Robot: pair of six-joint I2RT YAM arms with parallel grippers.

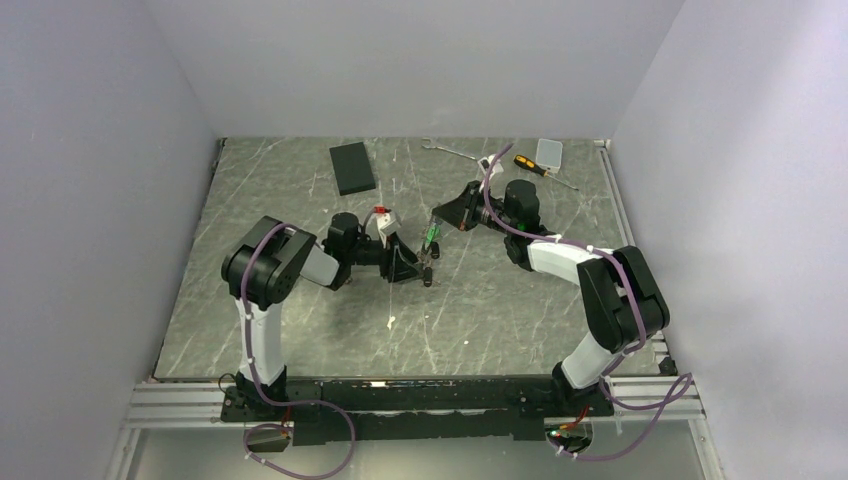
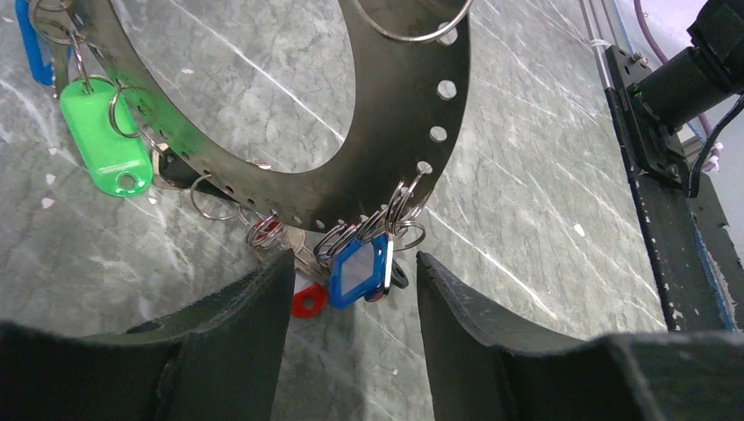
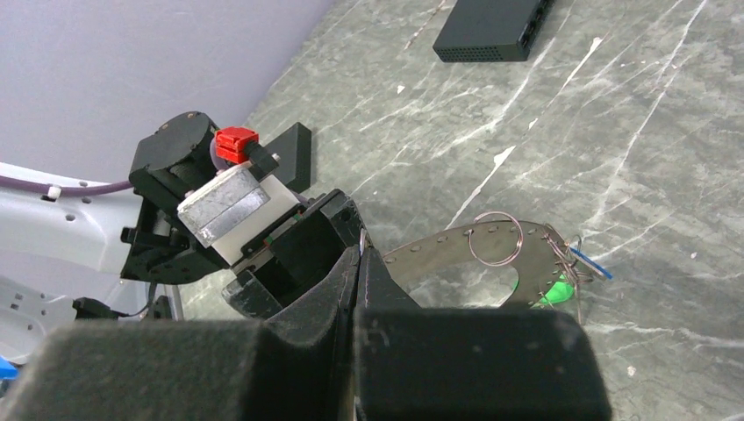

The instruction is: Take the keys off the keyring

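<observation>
Right gripper [image 3: 358, 254] jaws closed, apparently clamping the keyring [image 2: 386, 158], which is held above the bench centre. Left gripper [image 2: 355, 260] jaws open, straddling the blue-tagged key [image 2: 358, 276]. Step in hand: grasping a key. Next: close on the tag and work it off.

Plain pale walls [image 1: 420, 60] enclose a grey marbled table [image 1: 300, 300], evenly lit

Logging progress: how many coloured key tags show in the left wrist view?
4: a blue tag cut off at top left, a green tag below it, a red tag and a blue windowed tag low at centre. More may be hidden.
</observation>
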